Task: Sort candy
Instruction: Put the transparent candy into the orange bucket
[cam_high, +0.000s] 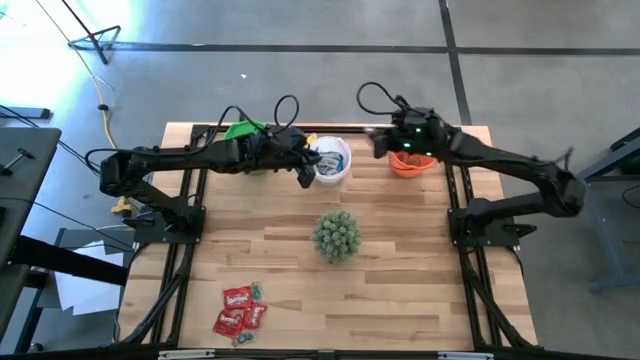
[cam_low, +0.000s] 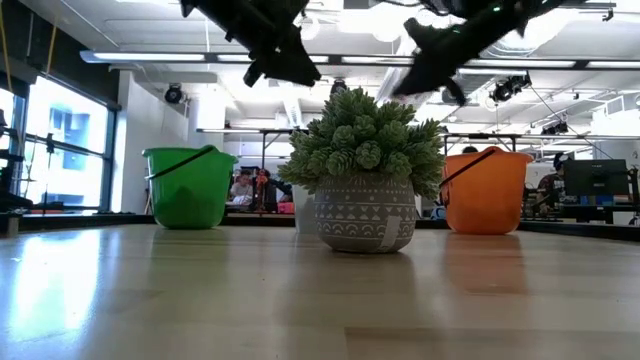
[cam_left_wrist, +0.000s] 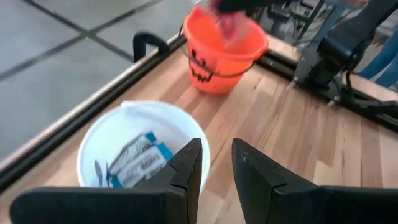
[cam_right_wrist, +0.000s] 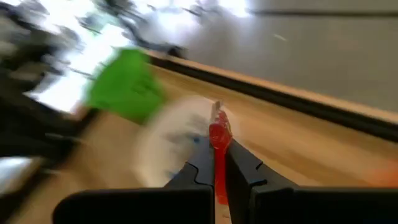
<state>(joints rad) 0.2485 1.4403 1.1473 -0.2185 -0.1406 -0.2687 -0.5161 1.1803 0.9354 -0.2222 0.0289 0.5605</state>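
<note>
Motion blur smears the white cup and green cup beyond the right gripper. The red candy clamped there shows no readable print.

- The place looks like a robotics lab or an open workshop hall.
- The wooden table stands on a grey concrete floor with dark lines, and cables lie there.
- Behind the table the low view shows long ceiling lights, big windows and people sitting at desks.
</note>
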